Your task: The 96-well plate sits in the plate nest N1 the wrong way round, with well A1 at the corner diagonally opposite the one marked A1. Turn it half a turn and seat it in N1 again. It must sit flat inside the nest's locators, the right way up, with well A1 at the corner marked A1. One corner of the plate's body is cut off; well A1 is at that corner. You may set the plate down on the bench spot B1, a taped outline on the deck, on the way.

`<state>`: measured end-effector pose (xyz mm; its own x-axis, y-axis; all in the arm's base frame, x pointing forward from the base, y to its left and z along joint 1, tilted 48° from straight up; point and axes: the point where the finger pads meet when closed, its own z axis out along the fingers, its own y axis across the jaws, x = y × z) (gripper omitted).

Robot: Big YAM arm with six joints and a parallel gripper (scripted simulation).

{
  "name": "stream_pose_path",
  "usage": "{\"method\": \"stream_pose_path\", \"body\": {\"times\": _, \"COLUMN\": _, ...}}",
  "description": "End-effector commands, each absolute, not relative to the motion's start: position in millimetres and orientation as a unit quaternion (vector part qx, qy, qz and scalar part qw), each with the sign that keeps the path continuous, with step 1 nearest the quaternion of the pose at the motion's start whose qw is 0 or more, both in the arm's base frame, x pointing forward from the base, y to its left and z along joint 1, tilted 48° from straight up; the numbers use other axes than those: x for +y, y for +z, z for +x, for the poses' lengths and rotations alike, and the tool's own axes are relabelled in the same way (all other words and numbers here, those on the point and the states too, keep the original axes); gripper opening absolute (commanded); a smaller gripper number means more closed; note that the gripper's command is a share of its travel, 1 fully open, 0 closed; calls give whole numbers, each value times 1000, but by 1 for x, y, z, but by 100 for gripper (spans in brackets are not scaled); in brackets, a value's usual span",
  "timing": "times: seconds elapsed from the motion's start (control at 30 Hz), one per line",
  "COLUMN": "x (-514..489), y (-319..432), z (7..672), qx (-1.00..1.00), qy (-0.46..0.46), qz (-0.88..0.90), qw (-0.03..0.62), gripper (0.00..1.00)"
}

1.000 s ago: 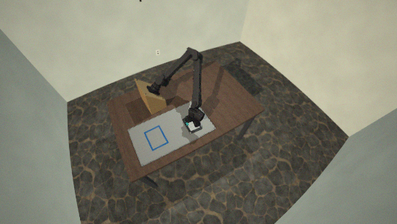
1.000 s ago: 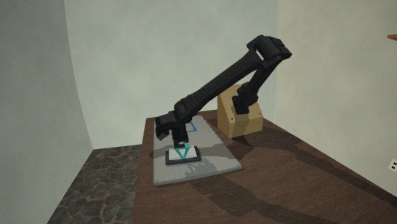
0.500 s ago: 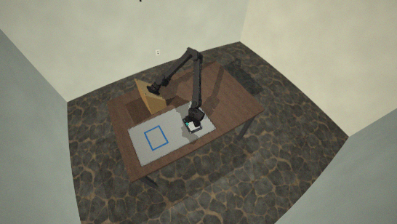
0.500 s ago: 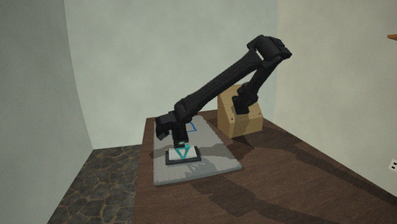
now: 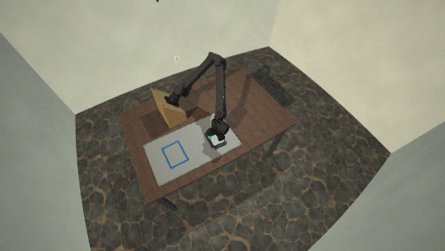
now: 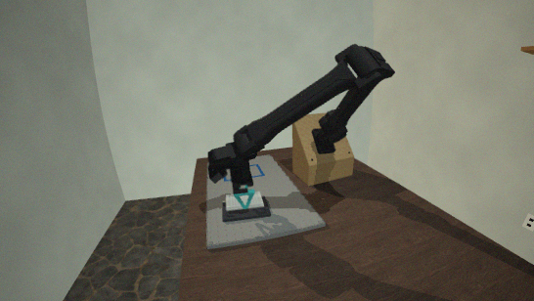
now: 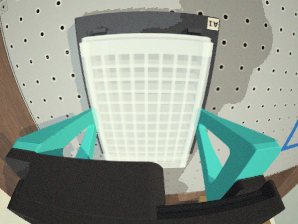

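Observation:
The white 96-well plate (image 7: 145, 99) is held just above the dark plate nest N1 (image 7: 147, 26) on the grey perforated deck. The nest's A1 mark (image 7: 213, 23) is at its far right corner in the wrist view. My gripper (image 7: 146, 113) is directly over the plate, and its teal fingers press against the plate's two long sides. It is shut on the plate. In the top and exterior views the gripper (image 6: 244, 197) holds the plate (image 6: 244, 203) just above the nest (image 6: 245, 212), also seen at the deck's right end (image 5: 215, 140). I cannot make out the cut corner.
The blue taped outline of bench spot B1 (image 5: 174, 154) lies on the grey deck (image 5: 191, 152) to the left of the nest. A tan wedge-shaped box (image 5: 168, 107) stands behind the deck and carries the arm's base. The deck rests on a brown table.

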<state>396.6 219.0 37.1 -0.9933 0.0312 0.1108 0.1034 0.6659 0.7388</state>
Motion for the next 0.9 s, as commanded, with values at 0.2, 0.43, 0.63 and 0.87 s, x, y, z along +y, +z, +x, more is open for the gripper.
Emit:
{"method": "stream_pose_path", "body": {"times": 0.2, "x": 199, "y": 67, "z": 416, "qx": -910, "qy": -412, "qz": -34, "qw": 17, "gripper": 0}}
{"method": "stream_pose_path", "body": {"times": 0.43, "x": 192, "y": 63, "z": 412, "qx": -911, "qy": -410, "qz": -39, "qw": 27, "gripper": 0}}
{"method": "stream_pose_path", "body": {"times": 0.63, "x": 185, "y": 80, "z": 417, "qx": -910, "qy": -412, "qz": -33, "qw": 16, "gripper": 0}}
{"method": "stream_pose_path", "body": {"times": 0.87, "x": 176, "y": 88, "z": 418, "qx": -911, "qy": -412, "qz": -33, "qw": 15, "gripper": 0}}
